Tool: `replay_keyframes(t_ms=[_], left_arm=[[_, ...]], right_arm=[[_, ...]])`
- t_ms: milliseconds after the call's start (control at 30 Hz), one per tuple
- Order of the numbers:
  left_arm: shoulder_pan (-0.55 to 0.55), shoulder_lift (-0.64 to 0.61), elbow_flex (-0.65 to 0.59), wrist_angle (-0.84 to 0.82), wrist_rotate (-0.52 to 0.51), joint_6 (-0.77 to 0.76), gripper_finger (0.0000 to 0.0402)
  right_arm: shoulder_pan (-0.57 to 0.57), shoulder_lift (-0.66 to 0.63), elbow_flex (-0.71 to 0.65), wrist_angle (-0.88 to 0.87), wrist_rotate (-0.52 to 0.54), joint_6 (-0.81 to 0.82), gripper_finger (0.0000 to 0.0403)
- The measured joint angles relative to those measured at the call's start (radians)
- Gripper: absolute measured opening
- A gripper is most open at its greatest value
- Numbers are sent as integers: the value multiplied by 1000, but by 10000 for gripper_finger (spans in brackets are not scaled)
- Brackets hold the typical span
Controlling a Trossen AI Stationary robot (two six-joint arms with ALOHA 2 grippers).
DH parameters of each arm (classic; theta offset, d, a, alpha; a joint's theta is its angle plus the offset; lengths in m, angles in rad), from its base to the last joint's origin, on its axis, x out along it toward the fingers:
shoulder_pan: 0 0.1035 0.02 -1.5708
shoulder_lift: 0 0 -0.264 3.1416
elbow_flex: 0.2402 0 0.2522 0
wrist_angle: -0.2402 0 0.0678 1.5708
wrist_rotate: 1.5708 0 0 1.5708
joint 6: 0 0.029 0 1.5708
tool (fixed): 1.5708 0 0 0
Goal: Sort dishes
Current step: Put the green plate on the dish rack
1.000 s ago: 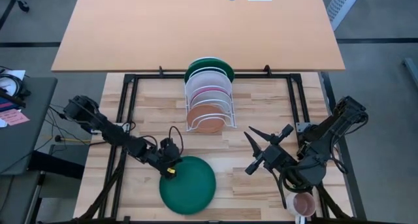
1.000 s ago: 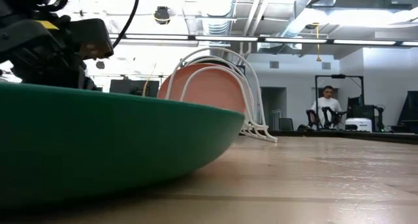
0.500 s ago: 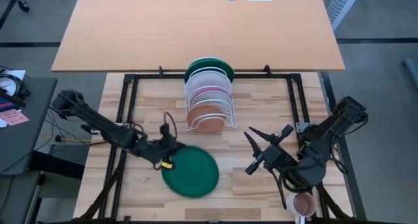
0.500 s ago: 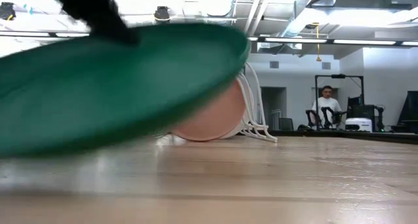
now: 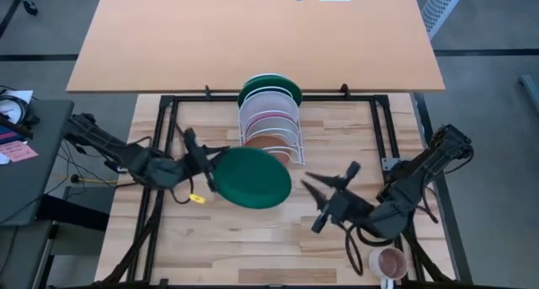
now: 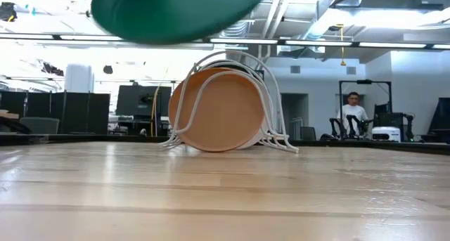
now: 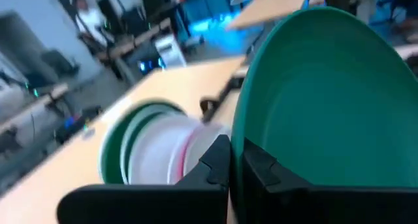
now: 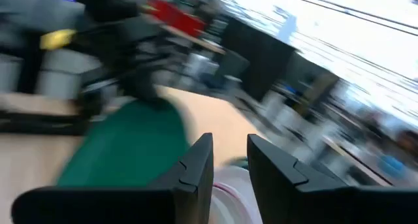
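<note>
Left gripper (image 5: 205,165) clamps one round dark green plate (image 5: 253,177) aloft; right gripper (image 5: 324,196) open; several plates (image 5: 269,125) racked.

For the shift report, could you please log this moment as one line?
left tool: shut on green plate, lifted near rack | right tool: open, empty, waiting | mug: untouched
</note>
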Motion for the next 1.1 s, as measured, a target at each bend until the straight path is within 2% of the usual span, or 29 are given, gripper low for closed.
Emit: replay_keyframes(t_ms=[133, 200, 333, 467, 600, 767, 967, 1100], left_arm=[[1, -1, 24, 115, -79, 141, 0], [1, -1, 24, 137, -94, 174, 0], [-3, 4, 24, 84, -94, 149, 0], [-13, 4, 23, 52, -93, 106, 0], [-19, 4, 23, 47, -93, 102, 0], [-33, 4, 23, 51, -94, 107, 0], [-35, 4, 23, 52, -93, 106, 0], [-36, 4, 23, 52, -93, 105, 0]], right_arm=[[-34, -2, 0, -23, -17, 13, 130], [-49, -2, 0, -88, -34, 13, 150], [-72, 34, 0, -189, -48, 13, 204], [-122, 69, -1, -132, -42, 9, 244], [-178, 78, 0, -79, -26, 44, 249], [-211, 78, 0, -81, -27, 161, 241], [-252, 76, 0, -86, -224, 361, 238], [-272, 74, 0, -170, -231, 417, 233]])
